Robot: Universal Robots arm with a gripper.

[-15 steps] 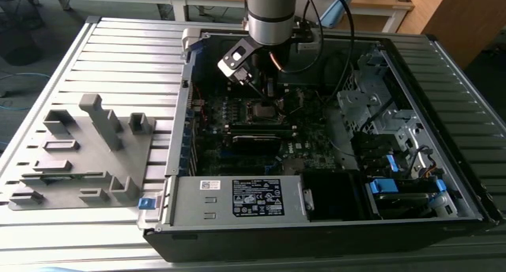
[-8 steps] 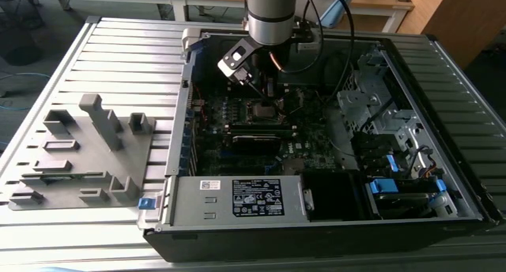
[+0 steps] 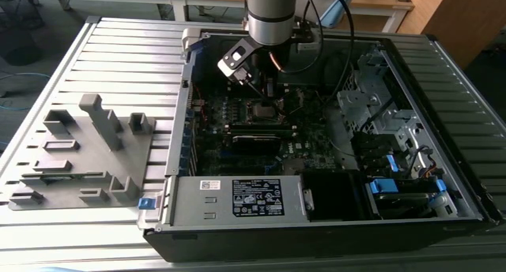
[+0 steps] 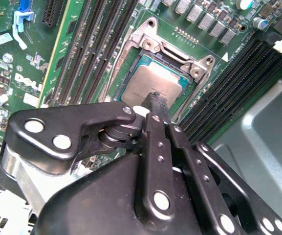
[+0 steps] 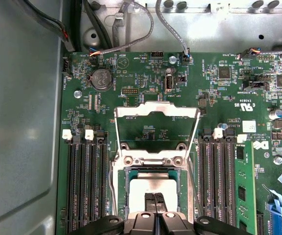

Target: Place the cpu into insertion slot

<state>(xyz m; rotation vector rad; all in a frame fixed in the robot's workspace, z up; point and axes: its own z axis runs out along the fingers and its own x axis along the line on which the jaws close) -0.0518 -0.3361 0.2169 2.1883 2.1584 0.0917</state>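
A ribbed grey metal table [image 3: 103, 53] carries an open computer case [image 3: 442, 218], with wooden furniture behind it. In the exterior view, a grey plastic block with pockets [image 3: 83, 159] lies on the table beside the case, on the exterior view's left of it. The grey power-supply box [image 3: 237, 198] sits along the case's near edge. The arm reaches down into the case, its gripper [image 3: 269, 94] just above the insertion slot [image 3: 262, 110] on the dark motherboard [image 3: 308, 136].

In the second wrist view, the cpu [image 4: 148, 84] lies flat inside the insertion slot [image 4: 153, 44], its silver top bare, with black memory slots [image 4: 99, 44] on either side of the socket. The gripper [image 4: 156, 98] has its black fingers [image 4: 155, 147] pressed together, and their joined tip meets the chip's near edge.

In the first wrist view, the socket's load plate [image 5: 156, 110] stands hinged open beyond the insertion slot [image 5: 153, 164]. The cpu [image 5: 141, 188] rests in the slot's frame, and the gripper [image 5: 155, 197], fingers closed against each other, sits over the chip's top. A round coin battery [image 5: 101, 78] lies on the green motherboard [image 5: 219, 98] beyond the load plate.
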